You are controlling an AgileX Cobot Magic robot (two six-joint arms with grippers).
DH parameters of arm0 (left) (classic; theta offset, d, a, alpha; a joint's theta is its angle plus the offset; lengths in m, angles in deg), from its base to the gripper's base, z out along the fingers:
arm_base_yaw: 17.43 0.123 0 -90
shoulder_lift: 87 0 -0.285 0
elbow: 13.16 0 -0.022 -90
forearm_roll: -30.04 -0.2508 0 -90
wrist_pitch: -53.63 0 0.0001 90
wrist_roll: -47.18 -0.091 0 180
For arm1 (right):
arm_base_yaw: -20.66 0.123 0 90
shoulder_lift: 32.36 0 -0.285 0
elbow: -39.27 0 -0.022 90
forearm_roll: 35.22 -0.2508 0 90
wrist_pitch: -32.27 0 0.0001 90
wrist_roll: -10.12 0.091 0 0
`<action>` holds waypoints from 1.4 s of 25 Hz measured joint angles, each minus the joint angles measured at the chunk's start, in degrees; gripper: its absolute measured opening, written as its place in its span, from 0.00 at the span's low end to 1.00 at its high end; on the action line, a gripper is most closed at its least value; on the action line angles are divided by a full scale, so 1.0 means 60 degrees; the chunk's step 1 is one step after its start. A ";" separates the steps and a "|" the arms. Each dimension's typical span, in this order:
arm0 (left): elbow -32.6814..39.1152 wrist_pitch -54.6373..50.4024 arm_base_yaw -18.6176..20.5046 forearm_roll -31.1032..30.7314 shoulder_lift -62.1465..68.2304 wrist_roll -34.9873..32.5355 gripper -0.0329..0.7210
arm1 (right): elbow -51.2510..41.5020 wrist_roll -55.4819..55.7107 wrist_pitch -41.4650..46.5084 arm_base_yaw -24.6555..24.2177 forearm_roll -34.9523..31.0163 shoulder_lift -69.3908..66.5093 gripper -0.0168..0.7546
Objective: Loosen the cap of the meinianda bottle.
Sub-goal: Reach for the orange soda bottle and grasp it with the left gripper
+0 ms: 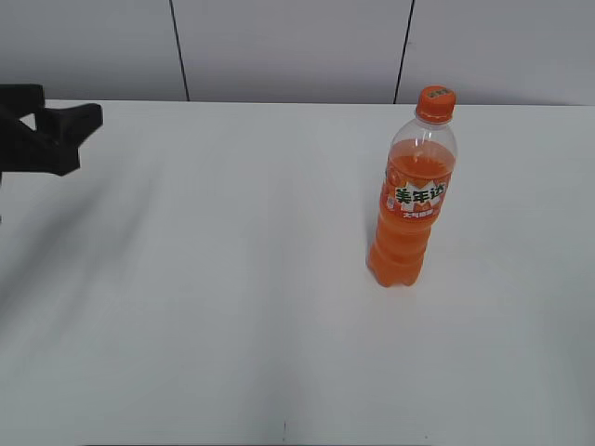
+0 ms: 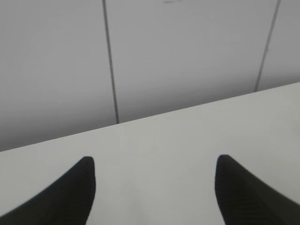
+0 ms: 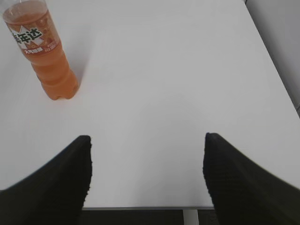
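The meinianda bottle (image 1: 410, 200) stands upright on the white table, right of centre in the exterior view, with its orange cap (image 1: 434, 103) on top. Its lower body and label show at the top left of the right wrist view (image 3: 44, 51); the cap is cut off there. My left gripper (image 2: 154, 164) is open and empty, facing the table's far edge and the wall; its arm shows at the far left of the exterior view (image 1: 46, 135). My right gripper (image 3: 147, 140) is open and empty near the table's front edge, well apart from the bottle. It does not show in the exterior view.
The white table (image 1: 232, 279) carries only the bottle. A grey panelled wall (image 1: 288, 46) runs behind its far edge. The table's front edge and a dark gap below show in the right wrist view (image 3: 140, 213).
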 joint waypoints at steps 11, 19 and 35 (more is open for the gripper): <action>-0.1486 0.3239 -0.0013 -0.4737 0.3115 0.1182 0.69 | 0.0000 0.0000 0.0000 0.0000 -0.0038 0.0000 0.74; -0.2594 0.3921 -0.0640 -0.6809 0.4292 0.2077 0.76 | 0.0000 0.0008 0.0000 0.0000 -0.0042 0.0000 0.74; -0.5648 0.3912 -0.3101 -0.6947 0.6304 0.3407 0.80 | 0.0000 0.0008 0.0000 0.0000 -0.0042 0.0000 0.74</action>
